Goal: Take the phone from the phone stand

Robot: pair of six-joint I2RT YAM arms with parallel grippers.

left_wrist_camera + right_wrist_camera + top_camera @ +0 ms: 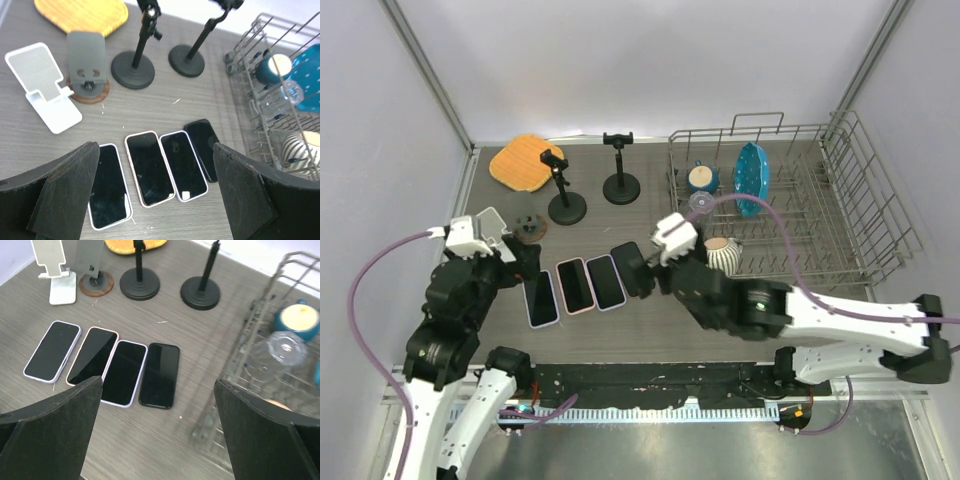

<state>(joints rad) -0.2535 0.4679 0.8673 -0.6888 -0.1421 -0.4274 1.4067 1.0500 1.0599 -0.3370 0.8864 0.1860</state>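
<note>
Our left gripper (155, 150) and our right gripper (157, 385) both hang with fingers spread wide, gripping nothing. Below them we see four phones lying flat in a row on the table (150, 107), from the leftmost phone (107, 187) to the black phone (204, 147) at the right end. Beyond the row stand a white folding stand (42, 85), a grey stand (86, 60), a black pole stand (132, 70) and a second pole stand (189, 60).
</note>
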